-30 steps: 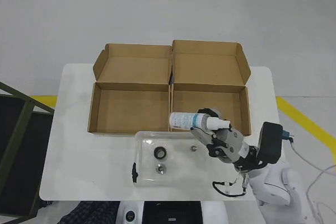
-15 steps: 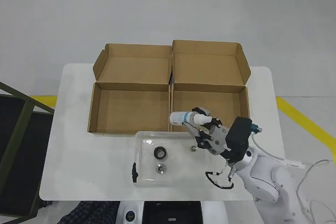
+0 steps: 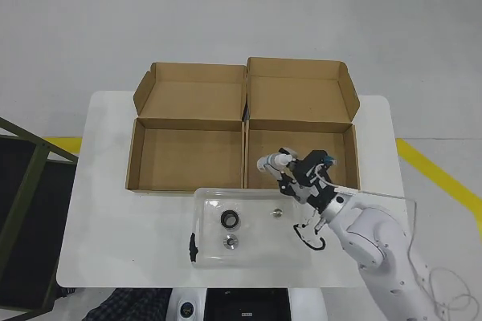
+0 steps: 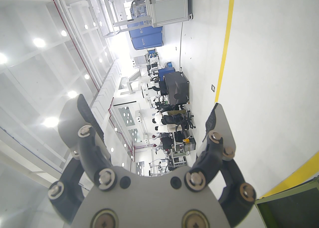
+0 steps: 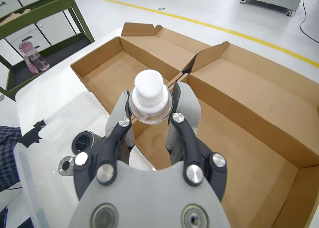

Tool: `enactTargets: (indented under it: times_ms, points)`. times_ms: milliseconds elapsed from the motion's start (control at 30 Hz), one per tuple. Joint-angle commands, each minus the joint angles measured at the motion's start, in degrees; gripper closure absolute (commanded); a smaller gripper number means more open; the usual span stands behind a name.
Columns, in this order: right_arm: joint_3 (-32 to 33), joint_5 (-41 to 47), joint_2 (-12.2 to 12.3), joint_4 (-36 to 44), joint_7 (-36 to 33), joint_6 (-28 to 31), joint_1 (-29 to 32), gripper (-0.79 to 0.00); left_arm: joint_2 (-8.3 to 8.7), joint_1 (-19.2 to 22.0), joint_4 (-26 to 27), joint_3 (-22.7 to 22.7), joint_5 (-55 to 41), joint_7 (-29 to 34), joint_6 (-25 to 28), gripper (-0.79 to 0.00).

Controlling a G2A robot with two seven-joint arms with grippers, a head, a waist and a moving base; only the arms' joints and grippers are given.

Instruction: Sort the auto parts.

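Firmly gripped bottle (image 5: 148, 97) hovers over right box (image 5: 236, 124)'s corner

Lighting's bright and flat on my end, all from overhead. In the top view the bench (image 3: 112, 241) is nearly washed out, with just soft shadows along the box (image 3: 189, 160) walls. The left wrist view stares into the ceiling lights (image 4: 51, 121), so flare spills over one finger of the left claw (image 4: 149, 104). The bottle (image 5: 148, 87) cap glows white. Both wrist views bend at the edges, and the yellow line (image 4: 225, 39) bows.
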State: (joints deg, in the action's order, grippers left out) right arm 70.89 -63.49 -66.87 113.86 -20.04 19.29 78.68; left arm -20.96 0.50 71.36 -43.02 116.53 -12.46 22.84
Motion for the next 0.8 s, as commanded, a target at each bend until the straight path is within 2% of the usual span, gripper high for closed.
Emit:
enactTargets:
  times_ms: [0, 400, 767]
  points:
    - [-0.72, -0.45, -0.14, -1.69, -0.91, -0.61, -1.51, 0.0, 0.0, 0.0, 0.0, 0.0, 0.0, 0.0, 0.0, -0.785]
    - [-5.51, -3.5, -1.3, -10.0, -4.37, -5.46, -8.22, 0.0, 0.0, 0.0, 0.0, 0.0, 0.0, 0.0, 0.0, -0.785]
    - [-8.92, -4.32, -2.49, -16.95, -4.9, -7.71, -13.35, 0.0, 0.0, 0.0, 0.0, 0.0, 0.0, 0.0, 0.0, -0.785]
